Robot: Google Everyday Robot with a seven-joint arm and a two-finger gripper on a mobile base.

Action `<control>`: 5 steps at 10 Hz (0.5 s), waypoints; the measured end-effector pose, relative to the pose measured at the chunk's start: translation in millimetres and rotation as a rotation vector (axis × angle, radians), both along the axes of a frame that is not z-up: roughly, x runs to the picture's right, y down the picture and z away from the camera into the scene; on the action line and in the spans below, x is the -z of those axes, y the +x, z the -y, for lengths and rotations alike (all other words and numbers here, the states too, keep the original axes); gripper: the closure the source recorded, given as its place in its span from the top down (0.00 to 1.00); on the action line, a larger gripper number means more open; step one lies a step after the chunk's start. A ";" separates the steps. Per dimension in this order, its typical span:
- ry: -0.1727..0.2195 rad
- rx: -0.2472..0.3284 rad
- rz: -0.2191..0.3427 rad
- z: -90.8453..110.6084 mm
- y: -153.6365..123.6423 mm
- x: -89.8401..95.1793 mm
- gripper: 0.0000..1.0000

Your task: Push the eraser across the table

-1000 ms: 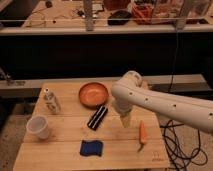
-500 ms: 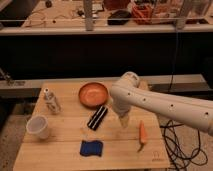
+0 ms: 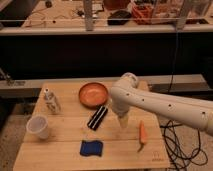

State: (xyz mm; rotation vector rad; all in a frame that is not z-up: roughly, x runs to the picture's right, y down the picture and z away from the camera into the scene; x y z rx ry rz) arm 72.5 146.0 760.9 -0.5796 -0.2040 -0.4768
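Eraser (image 3: 97,117), a small black block w/ a pale stripe, is shown lying near the middle of the wooden table (image 3: 55,159), just in front of an orange bowl (image 3: 93,94). Its long axis is set diagonally, lower-left to upper-right in the view. The gripper (image 3: 122,123) is held well above the table, off to the block's side, on the view's right, approx. in line w/ the block's middle. Whether the gripper is open or closed can't be told. A leftward sweep would probably be taken on the eraser's long side.
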 end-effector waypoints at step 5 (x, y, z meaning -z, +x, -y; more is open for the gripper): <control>-0.004 0.008 0.010 -2.7 -4.7 -7.7 0.80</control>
